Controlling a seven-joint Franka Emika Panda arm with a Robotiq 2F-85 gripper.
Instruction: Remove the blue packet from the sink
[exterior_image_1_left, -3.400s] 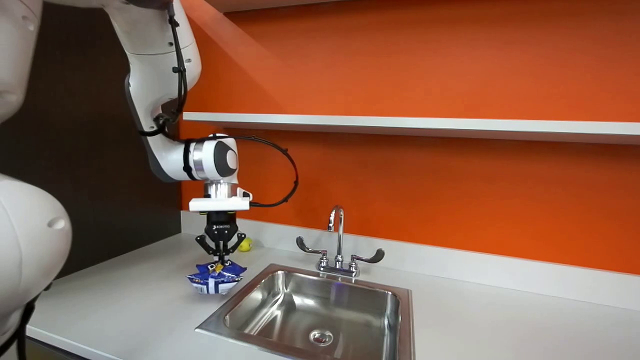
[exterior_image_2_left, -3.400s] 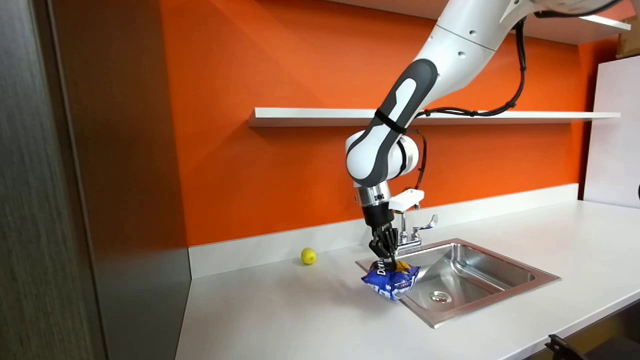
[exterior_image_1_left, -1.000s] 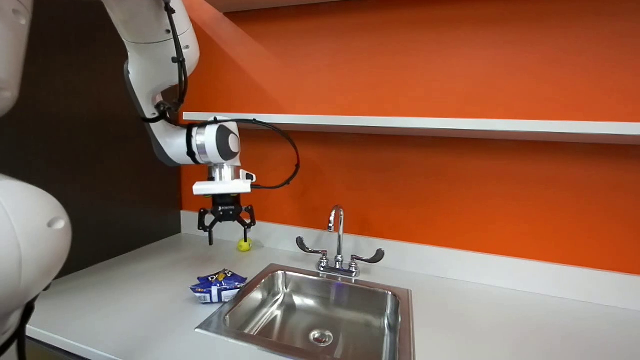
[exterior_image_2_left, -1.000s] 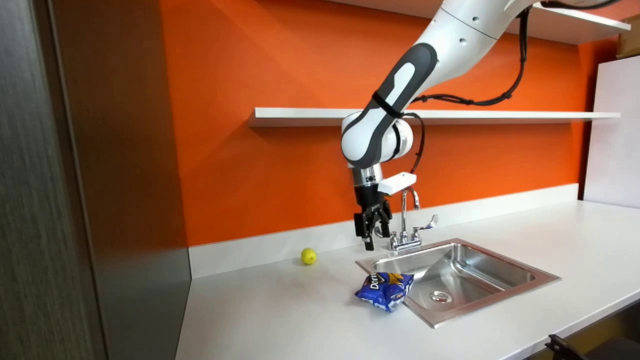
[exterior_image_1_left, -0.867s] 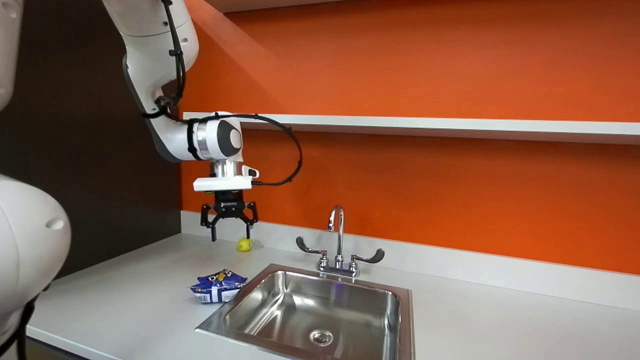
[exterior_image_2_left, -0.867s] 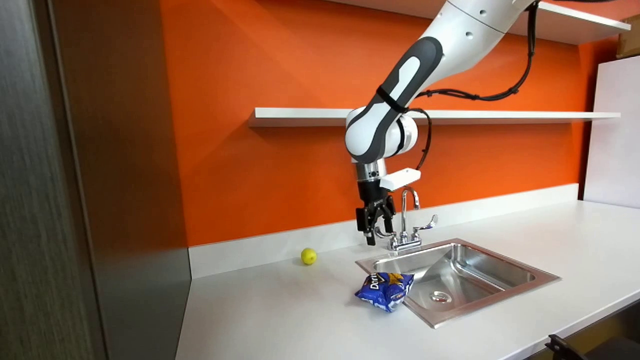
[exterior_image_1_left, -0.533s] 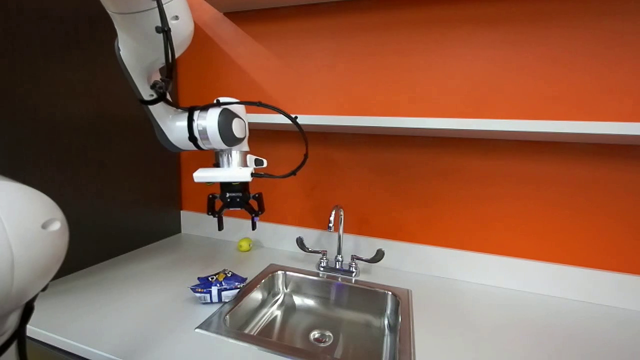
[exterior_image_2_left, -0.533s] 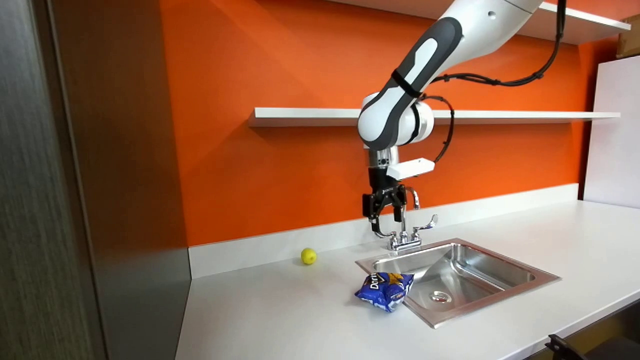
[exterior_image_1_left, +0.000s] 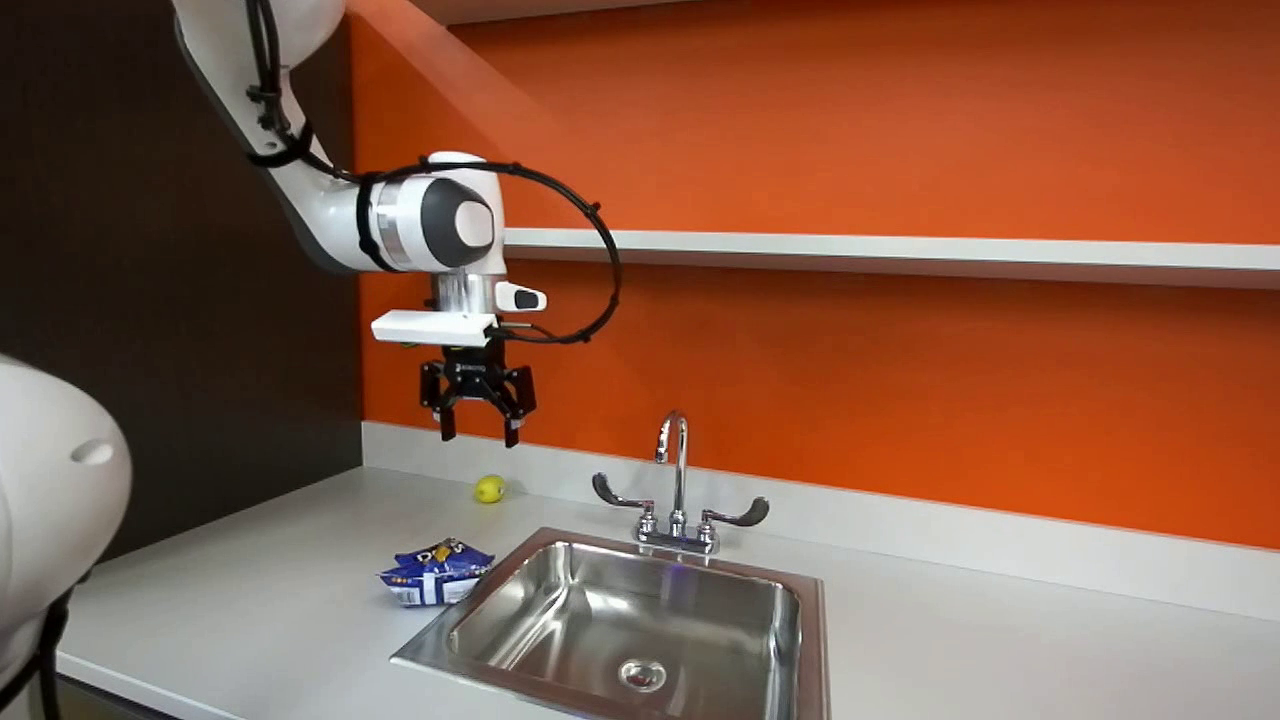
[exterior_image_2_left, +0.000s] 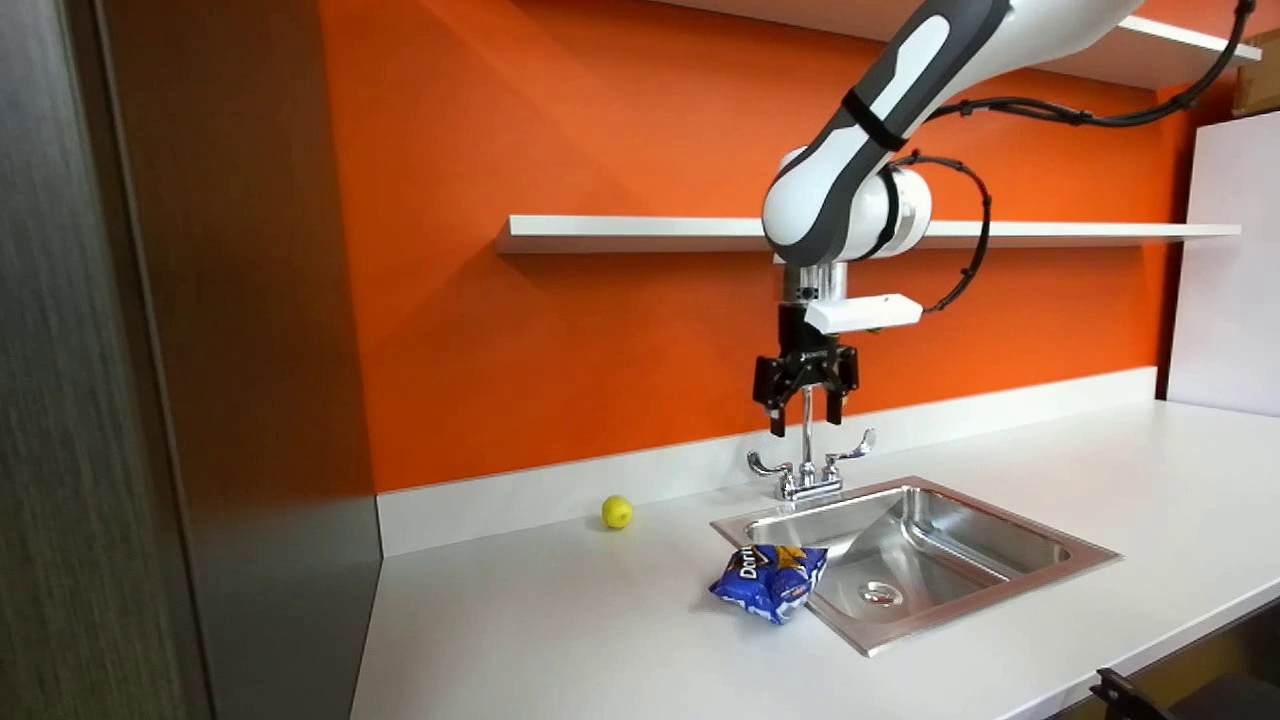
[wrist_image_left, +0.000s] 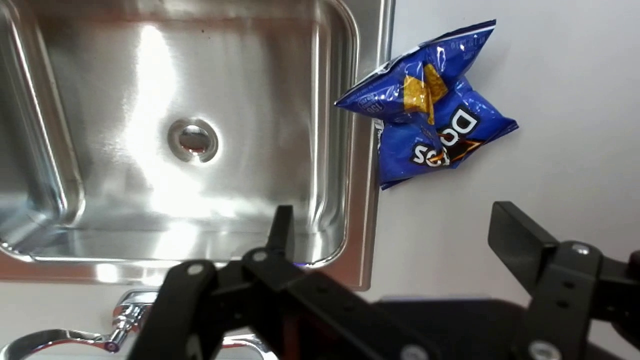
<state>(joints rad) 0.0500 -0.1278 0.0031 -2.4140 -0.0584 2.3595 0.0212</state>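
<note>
Blue packet (wrist_image_left: 440, 117) out of the sink (wrist_image_left: 364, 200): the task looks done, or nearly.
In the wrist view it lies on the pale counter (wrist_image_left: 575, 110) at the sink's three o'clock (one corner seems to overhang the edge); the gripper (exterior_image_1_left: 480, 434) hangs well above, jaws spread, holding nothing, so perhaps only a retreat is left. In an exterior view, a yellow fruit (exterior_image_1_left: 489, 489) sits at the packet's one o'clock; behind run an orange wall (exterior_image_1_left: 900, 130) and white shelf (exterior_image_1_left: 900, 246).
</note>
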